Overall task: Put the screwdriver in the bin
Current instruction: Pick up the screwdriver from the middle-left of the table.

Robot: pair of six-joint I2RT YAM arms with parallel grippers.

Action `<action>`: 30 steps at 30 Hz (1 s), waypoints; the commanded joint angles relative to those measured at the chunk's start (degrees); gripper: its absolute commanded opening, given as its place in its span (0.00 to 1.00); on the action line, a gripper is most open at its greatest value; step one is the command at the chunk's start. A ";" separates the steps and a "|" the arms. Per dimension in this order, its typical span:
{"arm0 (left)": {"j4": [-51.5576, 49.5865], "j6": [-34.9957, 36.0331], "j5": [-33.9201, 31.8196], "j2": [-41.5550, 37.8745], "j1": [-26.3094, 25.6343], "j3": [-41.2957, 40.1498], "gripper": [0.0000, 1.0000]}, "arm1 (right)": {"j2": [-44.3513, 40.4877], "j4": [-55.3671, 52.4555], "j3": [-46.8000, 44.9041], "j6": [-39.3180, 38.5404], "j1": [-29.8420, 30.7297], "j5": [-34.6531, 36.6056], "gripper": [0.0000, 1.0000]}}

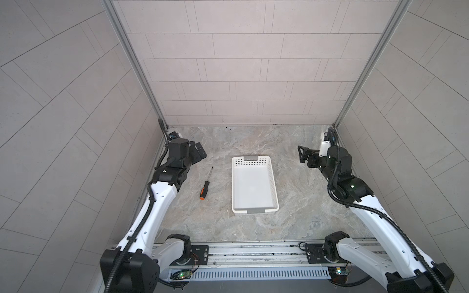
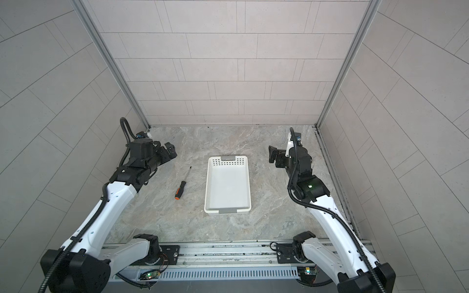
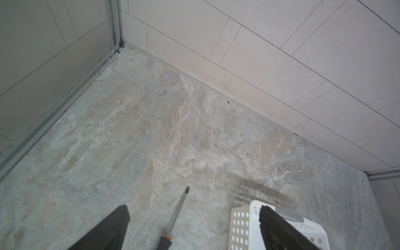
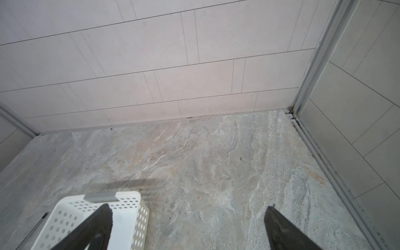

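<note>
A: On the stone-patterned table [image 1: 253,228], left of the bin [image 1: 253,182], the screwdriver [image 1: 206,184] lies flat. Its orange butt points toward the arm bases and its tip toward the back wall, roughly parallel to the bin's long wall. It is near the bin but not touching it. The bin is empty and no pick has begun.

B: Risks, left to right?

A: These are judgements only.
1. The handle is round and sits low. If the pads close off-centre, it could roll or skid away.
2. A pinch on the thin shaft instead of the black handle would likely let the tool swivel or slip in carry.
3. The bin looks shallow and light. A low carry could catch its near wall and shove it. An early release could leave the tool across the rim.

B: End effectors?

A: The left gripper [image 1: 197,152] has its jaws spread to their widest with nothing between them. It sits just beyond the screwdriver's tip end and touches nothing I can see. In the left wrist view, the shaft lies between the two fingertips [image 3: 124,208], lower down and clear of both. The right gripper [image 1: 302,154] is on the bin's far side, well apart from the tool. Its jaws are also wide and empty in the right wrist view.
</note>
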 commanded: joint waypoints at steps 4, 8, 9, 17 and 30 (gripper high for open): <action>-16.37 -3.47 -0.60 4.51 -2.51 5.07 1.00 | -0.84 -8.80 -2.00 1.98 3.28 2.94 1.00; -18.41 -1.50 4.35 6.59 -3.83 3.04 1.00 | -0.77 -6.67 -4.32 3.66 5.09 0.26 1.00; -19.18 -0.18 2.72 6.52 -4.96 2.03 1.00 | -0.54 -7.57 -4.29 3.65 5.79 0.78 1.00; -18.37 -0.23 -2.77 -1.87 -6.20 -10.53 0.95 | -3.74 -7.03 -7.76 3.65 6.81 2.43 1.00; -14.54 0.20 -3.54 -4.45 -6.74 -17.67 0.88 | -3.70 -4.75 -9.64 3.12 6.86 3.84 1.00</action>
